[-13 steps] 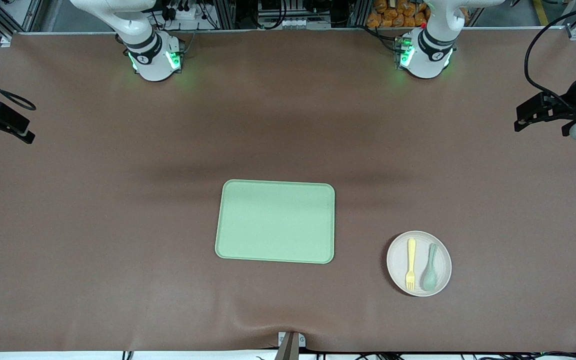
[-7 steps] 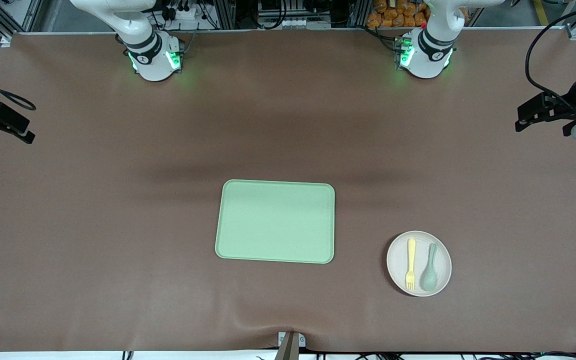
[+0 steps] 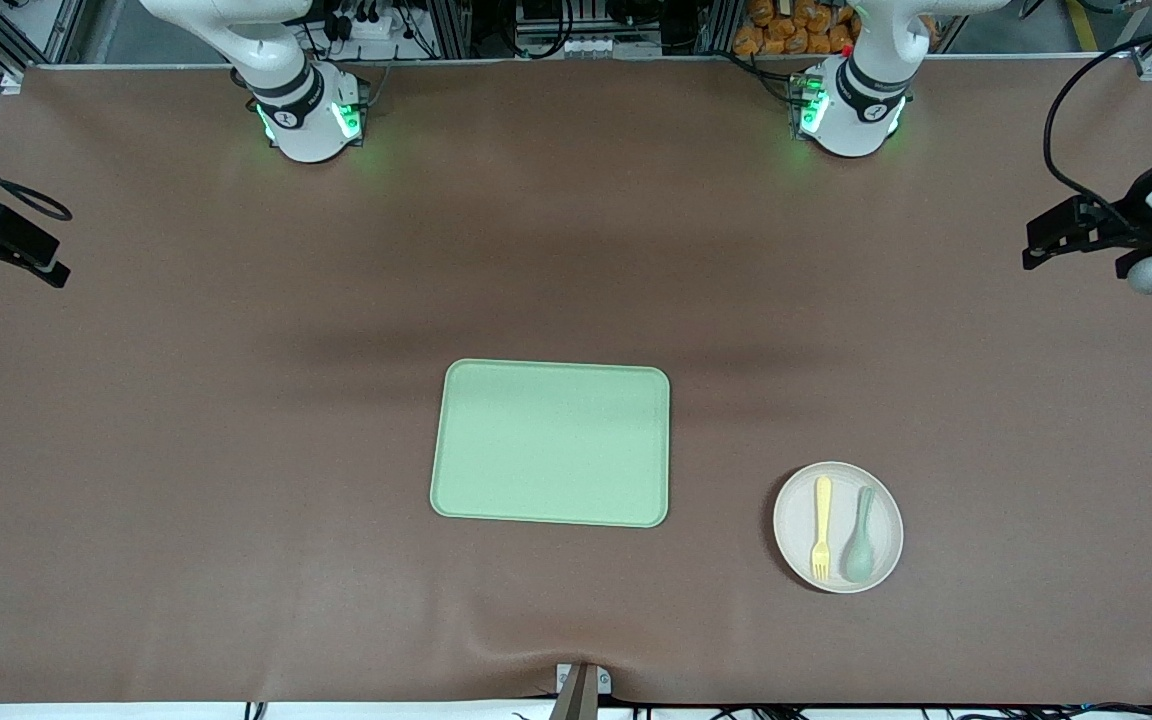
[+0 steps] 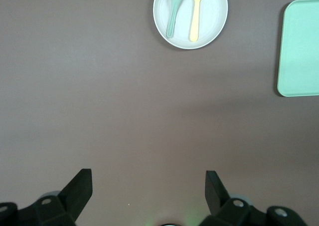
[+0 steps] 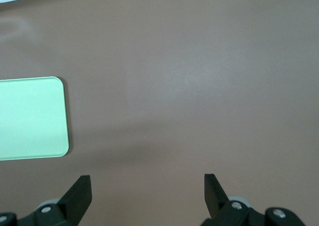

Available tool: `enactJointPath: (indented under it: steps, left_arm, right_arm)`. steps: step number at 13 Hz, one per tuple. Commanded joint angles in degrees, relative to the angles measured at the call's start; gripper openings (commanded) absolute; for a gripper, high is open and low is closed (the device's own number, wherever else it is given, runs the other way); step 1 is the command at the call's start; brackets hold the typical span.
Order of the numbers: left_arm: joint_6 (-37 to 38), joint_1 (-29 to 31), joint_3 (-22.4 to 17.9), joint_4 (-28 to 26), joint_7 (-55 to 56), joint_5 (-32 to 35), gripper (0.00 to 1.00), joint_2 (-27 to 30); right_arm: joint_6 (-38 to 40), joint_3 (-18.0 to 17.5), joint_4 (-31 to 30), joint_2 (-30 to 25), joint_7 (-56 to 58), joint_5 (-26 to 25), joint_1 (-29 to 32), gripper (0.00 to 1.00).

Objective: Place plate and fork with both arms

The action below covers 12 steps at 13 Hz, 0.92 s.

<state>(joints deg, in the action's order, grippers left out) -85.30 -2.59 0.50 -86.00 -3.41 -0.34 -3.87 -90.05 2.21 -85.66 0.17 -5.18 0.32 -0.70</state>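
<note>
Left gripper [image 3: 1046,240] has shifted a touch since a second ago: it sits slightly lower in the front view and a bit more toward the table's middle, over bare table at the left arm's end. Small move, looks like the start of a reach toward the plate [image 3: 838,527]; nothing else has budged. Right gripper [image 3: 31,262] hasn't moved, waiting over bare table at the right arm's end.

Fingers: both grippers spread wide and empty. The left wrist view shows the left fingers [image 4: 79,188] far apart with only table between them; the right wrist view shows the same for the right fingers [image 5: 79,193].

Task barely begun, by my read. The plate rests on the table, apart from the tray [image 3: 551,442], nearer the front camera than the tray's middle and toward the left arm's end. The fork [image 3: 821,527] lies flat on the plate, tines toward the front camera, beside the spoon [image 3: 861,545]; the two are parallel and apart.

Plate: round, shallow, pale beige-pink, plain. Fork: small, pale yellow, short tines, shorter than the plate is wide. Tray has nothing on it.
</note>
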Motion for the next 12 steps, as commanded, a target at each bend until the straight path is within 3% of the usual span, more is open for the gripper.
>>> enactJointPath:
  steps: [1,4,8,12]
  left_arm:
    - [0.6,-0.1,0.4,0.7,0.9,1.1,1.0,-3.1]
    - [-0.6,-0.6,0.4,1.0,0.9,0.9,1.0,-7.0]
    - [-8.6,-0.9,0.5,1.5,1.0,1.0,1.0,-16.3]
    - [-21.5,-0.7,0.4,3.7,4.3,0.9,1.0,-26.1]
  right_arm:
    - [0.8,-0.9,1.4,0.5,-0.2,0.2,1.4,1.0]
    - [0.8,-0.9,1.4,0.5,-0.2,0.2,1.4,1.0]
    - [0.9,-0.9,1.3,0.5,-0.2,0.2,1.4,1.0]
    - [0.9,-0.9,1.3,0.5,-0.2,0.2,1.4,1.0]
